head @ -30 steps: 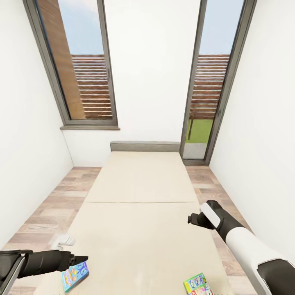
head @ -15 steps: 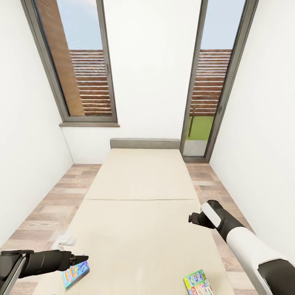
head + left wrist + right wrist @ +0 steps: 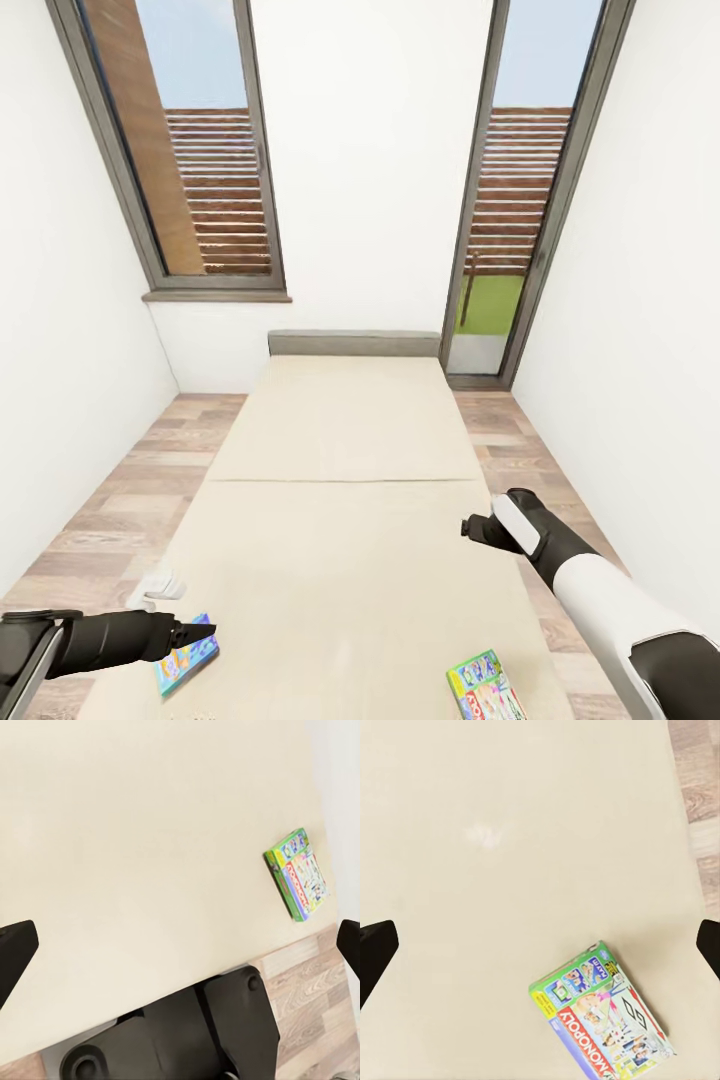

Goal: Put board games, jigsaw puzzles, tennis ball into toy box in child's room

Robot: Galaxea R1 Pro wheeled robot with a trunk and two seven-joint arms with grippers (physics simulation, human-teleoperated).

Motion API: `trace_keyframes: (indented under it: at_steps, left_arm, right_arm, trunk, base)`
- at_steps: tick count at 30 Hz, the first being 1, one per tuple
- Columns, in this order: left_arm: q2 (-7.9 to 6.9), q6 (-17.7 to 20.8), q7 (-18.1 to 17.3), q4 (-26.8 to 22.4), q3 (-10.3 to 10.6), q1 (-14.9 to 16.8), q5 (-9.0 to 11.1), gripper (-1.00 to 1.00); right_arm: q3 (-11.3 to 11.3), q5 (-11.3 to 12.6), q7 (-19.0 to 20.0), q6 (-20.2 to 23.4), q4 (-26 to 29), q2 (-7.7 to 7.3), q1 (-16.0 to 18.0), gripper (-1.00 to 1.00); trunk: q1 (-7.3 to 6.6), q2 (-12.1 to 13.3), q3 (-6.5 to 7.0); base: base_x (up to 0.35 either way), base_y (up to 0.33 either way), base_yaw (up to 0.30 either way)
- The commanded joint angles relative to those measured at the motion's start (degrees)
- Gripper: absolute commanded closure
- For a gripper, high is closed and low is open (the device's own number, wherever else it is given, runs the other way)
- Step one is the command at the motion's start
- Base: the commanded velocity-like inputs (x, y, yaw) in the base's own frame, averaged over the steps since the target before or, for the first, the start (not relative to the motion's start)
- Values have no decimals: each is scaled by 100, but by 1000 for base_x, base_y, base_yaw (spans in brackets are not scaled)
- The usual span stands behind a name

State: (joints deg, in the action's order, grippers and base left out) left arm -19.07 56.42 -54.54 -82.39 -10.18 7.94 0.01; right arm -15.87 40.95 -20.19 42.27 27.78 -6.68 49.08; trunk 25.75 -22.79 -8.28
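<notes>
Two board games lie on the near end of the beige bed (image 3: 340, 560). A blue one (image 3: 186, 657) is at the bed's left edge, just under and beyond my left gripper (image 3: 196, 632). A green, lettered MONOPOLY box (image 3: 484, 686) lies near the right edge, well nearer to me than my right gripper (image 3: 470, 528). The right wrist view looks down on that green box (image 3: 604, 1016) between wide-apart fingertips (image 3: 375, 952); the gripper (image 3: 540, 952) is open and empty. The left wrist view shows the same green box (image 3: 298, 875) across the bed, and this gripper (image 3: 180, 952) is open too.
The bed runs away from me to a grey headboard (image 3: 354, 344) between two tall windows. Wood floor strips (image 3: 110, 500) flank it, with white walls close on both sides. A small white crumpled thing (image 3: 156, 587) lies by the bed's left edge. My dark base (image 3: 187, 1035) stands at the bed's foot.
The whole head view has shifted slightly, so the room and both games sit a little higher in the picture. Both arms hold the same pose and nothing has been picked up.
</notes>
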Motion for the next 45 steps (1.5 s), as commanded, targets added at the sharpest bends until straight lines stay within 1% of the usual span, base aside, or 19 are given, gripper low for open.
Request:
trace_keyframes:
  at_steps: [1, 26, 35, 45]
  left_arm:
    - [0, 45, -22, -3, -4, 5, -1, -100]
    - [0, 29, -13, -3, -10, 5, -1, -100]
    - [0, 27, -8, -1, -10, 5, -1, -100]
    - [-4, 26, -8, -1, -15, 5, -1, -100]
  right_arm:
    - [-45, 61, -47, -2, 10, -11, 5, -100]
    - [-48, 51, -46, -111, 8, -13, 5, -100]
    - [-50, 51, -40, -262, 14, -18, 2, -100]
    - [-56, 47, -38, -321, 17, -32, 2, -100]
  trunk:
    - [3, -13, -22]
    - [3, -13, -257]
    - [3, -13, -341]
    - [3, -13, -435]
  base:
    - [0, 0, 0]
    - [0, 0, 0]
    - [0, 0, 0]
    - [0, 0, 0]
